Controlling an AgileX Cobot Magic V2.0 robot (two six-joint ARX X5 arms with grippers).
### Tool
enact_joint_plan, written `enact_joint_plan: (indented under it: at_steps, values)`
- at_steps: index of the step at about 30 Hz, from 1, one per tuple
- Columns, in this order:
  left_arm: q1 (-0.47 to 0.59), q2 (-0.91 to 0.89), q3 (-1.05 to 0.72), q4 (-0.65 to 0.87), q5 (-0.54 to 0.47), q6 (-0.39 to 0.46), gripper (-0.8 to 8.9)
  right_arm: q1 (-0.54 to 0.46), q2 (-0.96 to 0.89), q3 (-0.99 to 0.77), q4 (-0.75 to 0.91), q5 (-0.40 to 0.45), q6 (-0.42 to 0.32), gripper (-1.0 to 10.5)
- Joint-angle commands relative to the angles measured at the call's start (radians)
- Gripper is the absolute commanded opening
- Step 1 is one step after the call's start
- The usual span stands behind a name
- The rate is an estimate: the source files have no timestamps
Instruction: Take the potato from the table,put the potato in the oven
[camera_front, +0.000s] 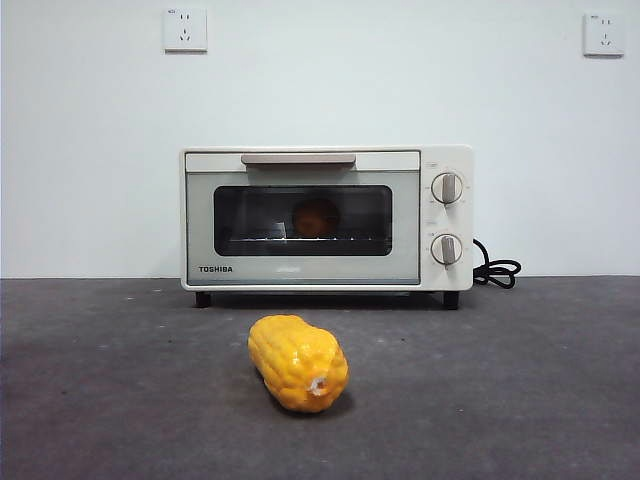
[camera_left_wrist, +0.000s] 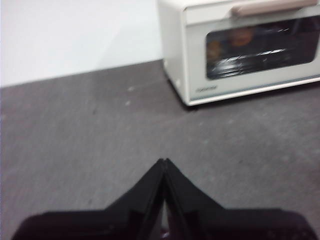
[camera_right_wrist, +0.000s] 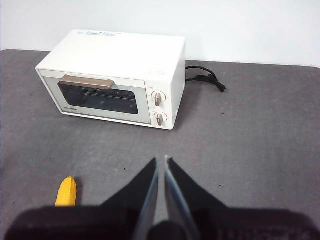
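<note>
Cream-white, the oven (camera_front: 326, 218) stands shut at the back of the dark grey bench (camera_front: 110, 390) in the front view; behind its glass an orange-brown lump, the potato (camera_front: 316, 217), sits on the rack. At six o'clock of the oven lies a glossy yellow corn-like object (camera_front: 298, 362).

From the left wrist, the left gripper (camera_left_wrist: 164, 162) has its jaws pressed together, empty, the oven at one o'clock.

From the right wrist, the right gripper (camera_right_wrist: 161, 162) is nearly closed on nothing, the oven at eleven o'clock.

Judging by this, the placing looks done; no further move seems needed.
</note>
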Motion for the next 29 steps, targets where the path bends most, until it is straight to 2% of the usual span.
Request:
enact_joint_plan:
  at_steps: [1,8,15,29]
  values:
    - [0.025,-0.03,-0.029,0.003,-0.01,-0.026,-0.04,0.002,0.0,-0.001,-0.023,0.005,0.003,0.3]
    - [0.036,-0.135,-0.092,-0.002,-0.027,-0.035,-0.04,0.002,0.004,-0.001,-0.023,0.005,0.003,0.3]
    - [0.038,-0.252,-0.156,-0.086,-0.088,-0.13,-0.04,0.002,0.004,-0.001,-0.023,0.005,0.003,0.3]
    - [0.055,-0.252,-0.156,-0.08,-0.09,-0.126,-0.04,0.002,0.004,-0.001,-0.023,0.005,0.003,0.3]
